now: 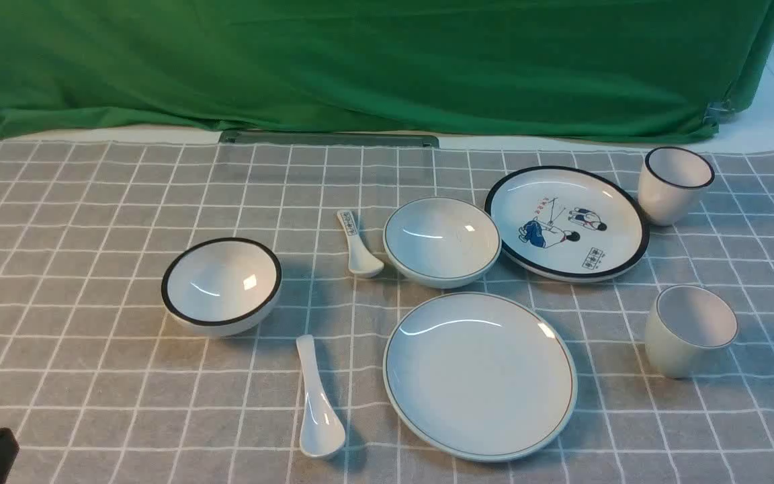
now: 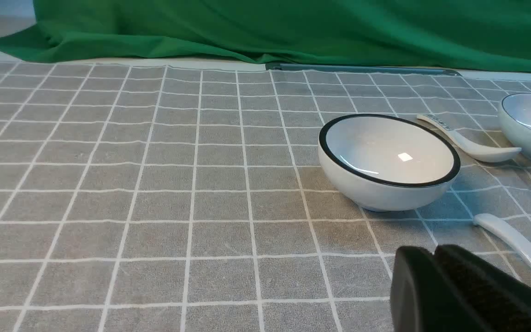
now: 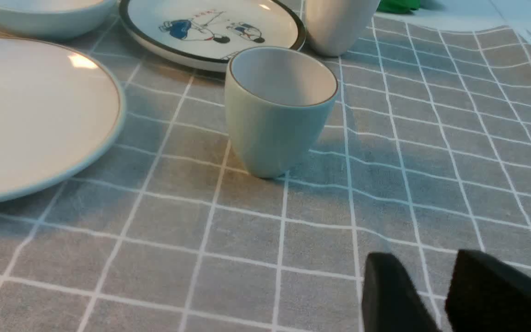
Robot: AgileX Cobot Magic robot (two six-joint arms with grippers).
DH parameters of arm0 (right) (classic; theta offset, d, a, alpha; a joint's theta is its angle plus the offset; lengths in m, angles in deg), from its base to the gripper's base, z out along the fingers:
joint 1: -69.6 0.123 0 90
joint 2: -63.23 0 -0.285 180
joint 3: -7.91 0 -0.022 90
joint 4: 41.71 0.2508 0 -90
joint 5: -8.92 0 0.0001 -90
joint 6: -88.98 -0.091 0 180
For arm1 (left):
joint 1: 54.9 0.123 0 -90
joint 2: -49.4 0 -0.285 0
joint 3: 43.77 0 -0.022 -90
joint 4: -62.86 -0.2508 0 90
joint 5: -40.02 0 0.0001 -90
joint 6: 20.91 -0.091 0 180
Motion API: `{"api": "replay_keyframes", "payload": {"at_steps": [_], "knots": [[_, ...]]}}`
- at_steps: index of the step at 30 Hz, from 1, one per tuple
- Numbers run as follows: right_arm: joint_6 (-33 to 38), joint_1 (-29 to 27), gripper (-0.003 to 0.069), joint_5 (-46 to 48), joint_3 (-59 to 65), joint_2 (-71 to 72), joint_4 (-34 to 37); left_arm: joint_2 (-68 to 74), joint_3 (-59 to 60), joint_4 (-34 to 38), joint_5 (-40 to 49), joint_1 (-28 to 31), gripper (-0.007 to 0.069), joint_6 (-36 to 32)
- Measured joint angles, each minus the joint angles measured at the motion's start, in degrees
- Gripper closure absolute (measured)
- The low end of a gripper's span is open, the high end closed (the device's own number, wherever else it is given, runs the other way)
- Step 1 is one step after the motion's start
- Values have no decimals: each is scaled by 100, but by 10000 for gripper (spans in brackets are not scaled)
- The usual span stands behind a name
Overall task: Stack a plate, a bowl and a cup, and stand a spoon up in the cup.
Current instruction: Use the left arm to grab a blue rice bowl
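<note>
Glazed ceramic: the plate (image 1: 480,376), the bowl (image 1: 442,242), the cup (image 1: 689,331) and the spoon (image 1: 318,403) all look hard, glossy and stiff. I judge them slippery in a pinch and liable to chip if dropped or knocked together.
Left end effector (image 2: 433,254): pressed shut, holding nothing, low over the table (image 1: 91,376).
Right end effector (image 3: 424,265): partly open, with a clear gap between its fingers, and empty.
Plate: flat on the table, ahead of the right end effector and off to its left. It is likely the heaviest piece and serves as the base, so it is best left where it lies.
Bowl: beyond the plate, farther from both end effectors. Take it at the rim, one finger inside and one outside.
Cup: upright, just ahead of the right end effector. It is light and its walls taper, so pinch the wall at the rim rather than spanning the body.
Spoon: ahead of the left end effector and to its right, scoop end nearer. Pinch across the slim handle, which may skid on the cloth.
</note>
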Motion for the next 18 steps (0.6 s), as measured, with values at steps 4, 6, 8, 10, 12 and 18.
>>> {"api": "replay_keyframes", "payload": {"at_steps": [4,6,8,10,12,18], "knots": [[0,0,417,0,0,0,0,0,0,0,0,0,608,0],[0,0,417,0,0,0,0,0,0,0,0,0,608,0],[0,0,417,0,0,0,0,0,0,0,0,0,608,0],[0,0,417,0,0,0,0,0,0,-58,0,0,608,0],[0,0,417,0,0,0,0,0,0,-149,-9,0,608,0],[0,0,417,0,0,0,0,0,0,1534,-1281,0,608,670]]}}
